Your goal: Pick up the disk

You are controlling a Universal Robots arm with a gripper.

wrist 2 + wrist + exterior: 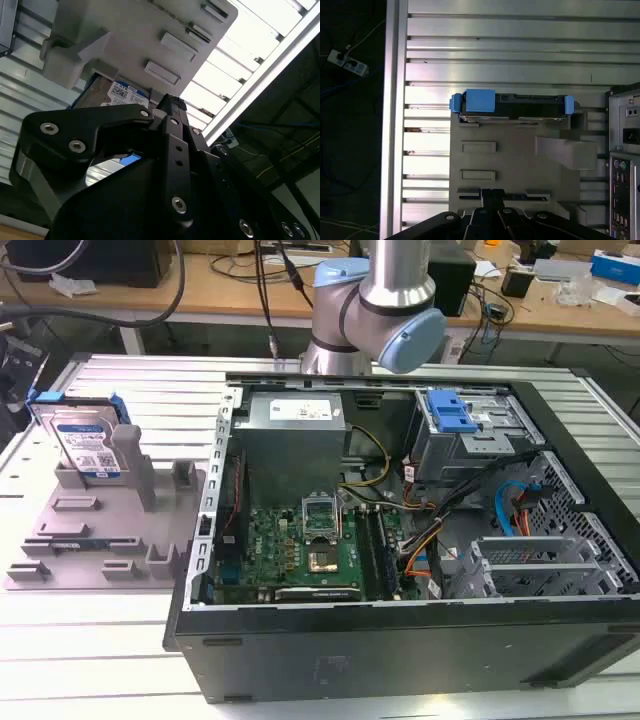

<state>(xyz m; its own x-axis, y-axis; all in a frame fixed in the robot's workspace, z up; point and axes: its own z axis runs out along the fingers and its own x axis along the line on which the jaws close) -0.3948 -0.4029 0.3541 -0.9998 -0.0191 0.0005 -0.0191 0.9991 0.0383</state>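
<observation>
Disk (88,445) upright in grey tray (100,532); hand (492,194) apart fr. it, can't tell if open/shut.

Flat silver-grey metal disk (530,100) standing on edge in the end slot of the grey moulded plastic tray (515,165), out ahead of the black gripper (492,195). Open black metal computer case (400,660) just beside tray, to the gripper's side.

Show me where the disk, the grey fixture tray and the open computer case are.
disk (85,445), exterior view, on its labelled face.
fixture tray (95,535), exterior view, on its bare flat base.
computer case (400,655), exterior view, on its near black side wall.
</observation>
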